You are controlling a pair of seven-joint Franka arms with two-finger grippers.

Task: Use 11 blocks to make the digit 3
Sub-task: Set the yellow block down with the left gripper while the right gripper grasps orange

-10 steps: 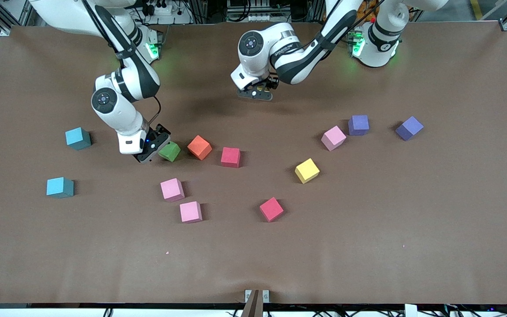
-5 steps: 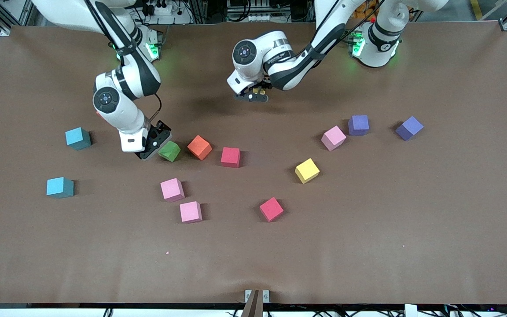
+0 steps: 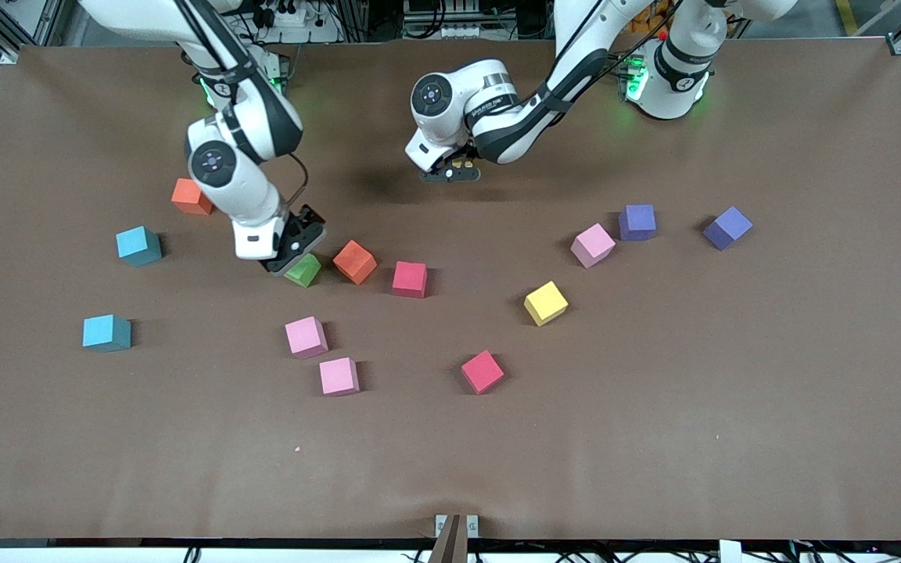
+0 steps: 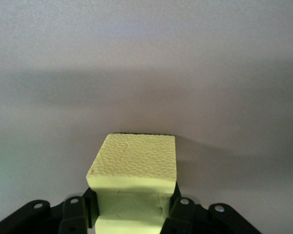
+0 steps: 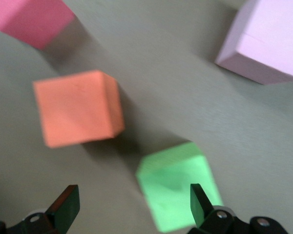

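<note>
The left tool (image 3: 450, 168) hangs over the bare table (image 3: 654, 407) near the robot bases, clamped tight on a pale yellow block (image 4: 134, 168) that fills the space between its fingers (image 4: 183, 212) in the left wrist view. The right tool (image 3: 294, 249) sits low over the green block (image 3: 303, 270), its jaws spread wide and gripping nothing; in the right wrist view the green cube lies partly between the 2 fingertips (image 5: 199, 204).

The table is covered in a brown matte sheet, faintly creased along its near edge. No figure is built on it: the blocks lie scattered and apart. Just beside the green one toward the left arm's end sit an orange block (image 3: 354, 261) and a red block (image 3: 410, 279). Nearer the camera are 2 pink blocks (image 3: 306, 337) and a second red block (image 3: 482, 371). A yellow block (image 3: 546, 303), a third pink block (image 3: 593, 245) and 2 purple blocks (image 3: 637, 222) lie toward the left arm's end. Another orange cube (image 3: 191, 196) and 2 light-blue cubes (image 3: 138, 245) lie toward the right arm's end.

Above the table's top edge run aluminium frame rails, cables and power strips, and green lights glow at both arm bases.
</note>
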